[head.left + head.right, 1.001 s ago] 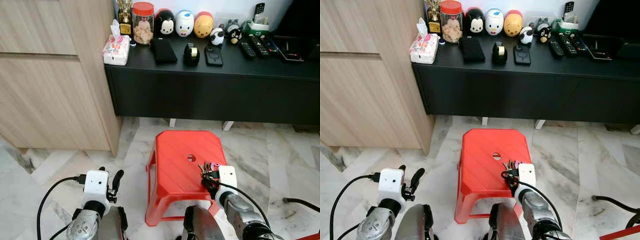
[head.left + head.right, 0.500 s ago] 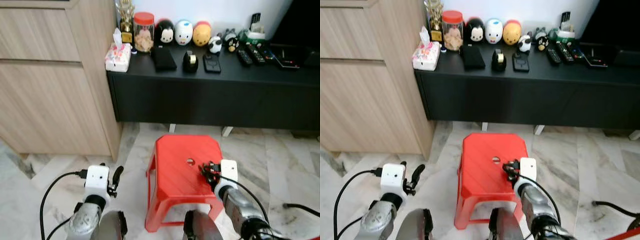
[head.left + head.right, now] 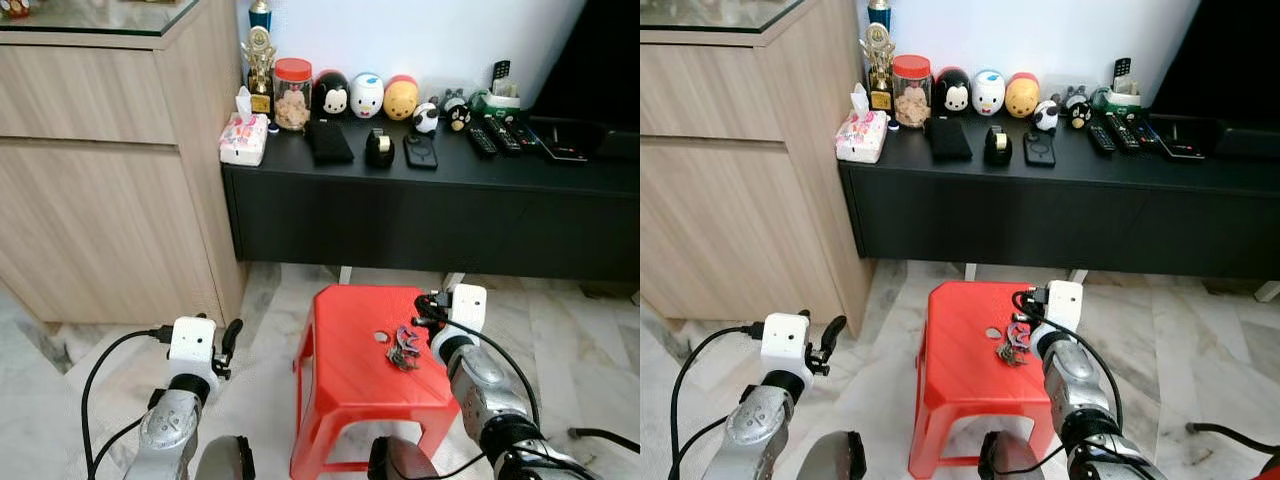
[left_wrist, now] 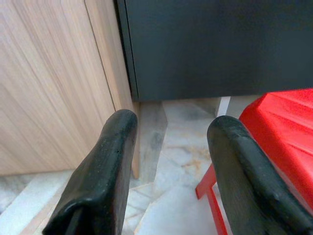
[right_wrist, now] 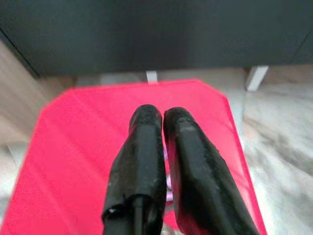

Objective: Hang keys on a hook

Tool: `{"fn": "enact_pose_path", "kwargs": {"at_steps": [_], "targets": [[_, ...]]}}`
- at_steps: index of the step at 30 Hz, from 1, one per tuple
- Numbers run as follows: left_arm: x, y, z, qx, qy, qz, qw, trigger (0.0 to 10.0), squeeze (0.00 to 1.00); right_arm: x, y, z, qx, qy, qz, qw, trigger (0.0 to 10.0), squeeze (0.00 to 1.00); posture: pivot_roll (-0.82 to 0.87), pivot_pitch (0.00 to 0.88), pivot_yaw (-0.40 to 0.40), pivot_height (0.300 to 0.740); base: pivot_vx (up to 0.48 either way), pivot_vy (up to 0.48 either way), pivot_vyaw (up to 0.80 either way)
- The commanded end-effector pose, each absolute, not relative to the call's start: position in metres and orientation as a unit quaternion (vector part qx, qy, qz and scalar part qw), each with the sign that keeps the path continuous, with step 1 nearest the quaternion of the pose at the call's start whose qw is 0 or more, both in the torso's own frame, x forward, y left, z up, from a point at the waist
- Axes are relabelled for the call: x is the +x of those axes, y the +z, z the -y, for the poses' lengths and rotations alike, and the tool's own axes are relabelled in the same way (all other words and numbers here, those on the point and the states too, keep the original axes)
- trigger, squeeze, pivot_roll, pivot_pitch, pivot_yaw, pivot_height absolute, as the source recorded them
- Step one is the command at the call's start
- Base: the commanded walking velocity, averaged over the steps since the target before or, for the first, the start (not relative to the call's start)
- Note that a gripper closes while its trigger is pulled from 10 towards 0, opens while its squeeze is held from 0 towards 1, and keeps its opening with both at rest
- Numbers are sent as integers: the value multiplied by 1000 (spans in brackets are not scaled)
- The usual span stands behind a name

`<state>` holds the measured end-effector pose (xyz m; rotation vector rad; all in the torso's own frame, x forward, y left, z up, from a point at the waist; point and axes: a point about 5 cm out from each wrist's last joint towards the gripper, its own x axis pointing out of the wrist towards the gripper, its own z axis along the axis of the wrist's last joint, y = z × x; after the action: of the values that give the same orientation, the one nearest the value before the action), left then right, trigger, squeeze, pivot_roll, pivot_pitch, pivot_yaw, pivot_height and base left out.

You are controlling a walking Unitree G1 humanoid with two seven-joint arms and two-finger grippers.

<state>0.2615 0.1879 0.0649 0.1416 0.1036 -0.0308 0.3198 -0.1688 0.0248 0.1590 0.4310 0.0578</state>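
Keys [image 3: 404,345] dangle from my right tool [image 3: 426,306], pinched shut above stool [image 3: 350,375]; thin grip, may slip.

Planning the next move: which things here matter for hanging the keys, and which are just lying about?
For the job:
keys, lying on the red stool
right gripper, shut and empty
left gripper, open and idle

Lying about:
tissue pack
snack jar
trophy
round figures
remotes
black cabinet

No hook is visible.
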Motion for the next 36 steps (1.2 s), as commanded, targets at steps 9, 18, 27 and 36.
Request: {"fn": "enact_pose_path", "kwargs": {"at_steps": [9,18,27,36], "targets": [[259,62,-184,68,-20,-52,996,10000,0,306,5,178,35,35,-287,957,10000,1000,23,0,-112,614,0,0,0],[250,57,-184,76,-26,-60,995,10000,0,305,4,187,26,23,-306,952,10000,1000,37,18,-112,614,0,0,0],[237,57,-186,82,-32,-69,994,10000,0,302,2,190,38,18,-304,952,10000,1000,52,74,-99,614,0,0,0],[230,65,-188,91,-36,-66,993,10000,0,297,-3,186,49,23,-305,951,10000,1000,70,127,-83,614,0,0,0]]}}
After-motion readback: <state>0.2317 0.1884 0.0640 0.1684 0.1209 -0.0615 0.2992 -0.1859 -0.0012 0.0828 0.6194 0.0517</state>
